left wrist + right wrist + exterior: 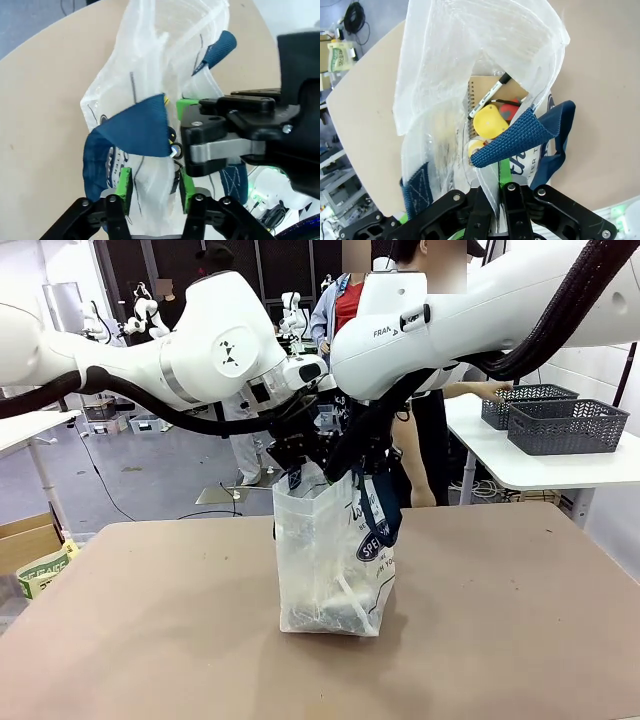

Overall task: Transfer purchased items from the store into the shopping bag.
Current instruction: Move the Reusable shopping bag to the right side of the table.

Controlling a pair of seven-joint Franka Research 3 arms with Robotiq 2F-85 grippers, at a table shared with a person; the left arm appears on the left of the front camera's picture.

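Centre frame, the shopping bag is standing on the table, right gripper clamping its rim, left gripper gaping around the film. On one pinch, the mouth is risking collapse.

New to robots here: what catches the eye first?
A translucent plastic shopping bag with navy handles stands upright on the tan table. The right gripper pinches its rim; the left gripper has its green pads apart around the plastic. Inside lies a brown spiral notebook.
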